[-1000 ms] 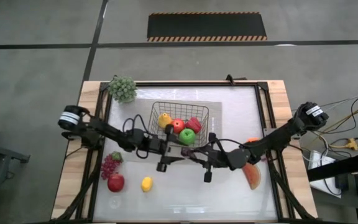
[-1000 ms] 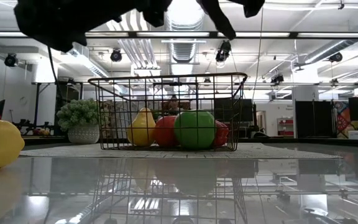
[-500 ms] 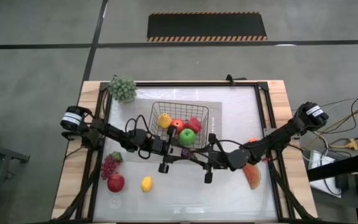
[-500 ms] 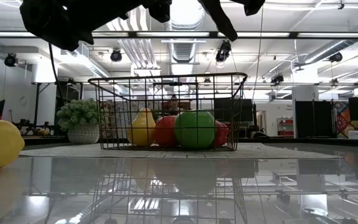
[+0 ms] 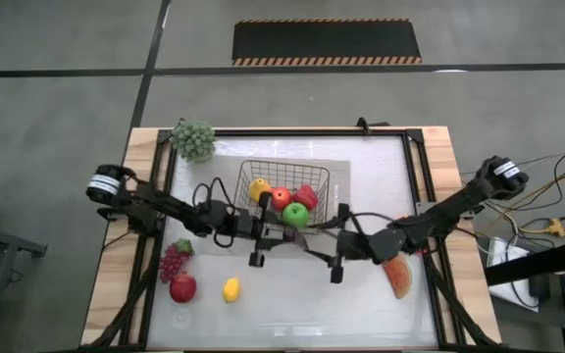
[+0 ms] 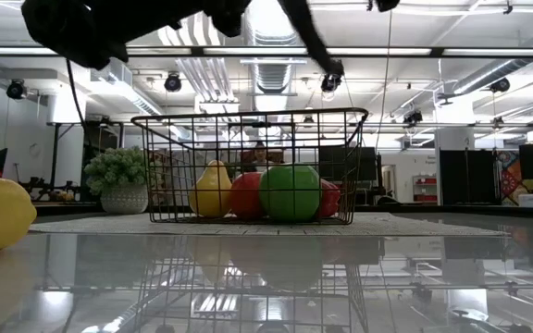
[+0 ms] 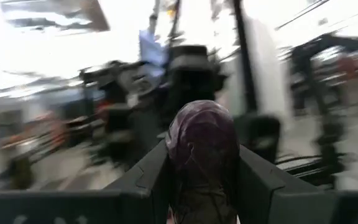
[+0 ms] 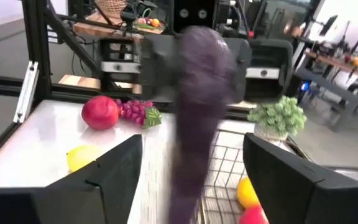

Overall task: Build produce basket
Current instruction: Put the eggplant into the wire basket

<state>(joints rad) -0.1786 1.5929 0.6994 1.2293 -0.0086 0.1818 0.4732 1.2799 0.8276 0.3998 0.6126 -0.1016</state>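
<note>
No readable writing or brand shows anywhere. The left gripper (image 7: 201, 186) hangs above the middle of the worktop (image 5: 292, 304), just off the basket's (image 5: 284, 198) near side, jaws clamped on the purple eggplant (image 7: 202, 146). The right gripper (image 8: 191, 180) faces it, jaws apart, clear of the eggplant. A pear (image 5: 259, 189), apple (image 5: 281, 199), green fruit (image 5: 295, 215) and pepper (image 5: 307, 196) lie in the basket.

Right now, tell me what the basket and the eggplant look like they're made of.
Basket: dark metal wire by the look, thin rods in an open grid, matte. Eggplant held in the left end effector: probably moulded plastic, purple and smooth with a dull sheen.
</note>
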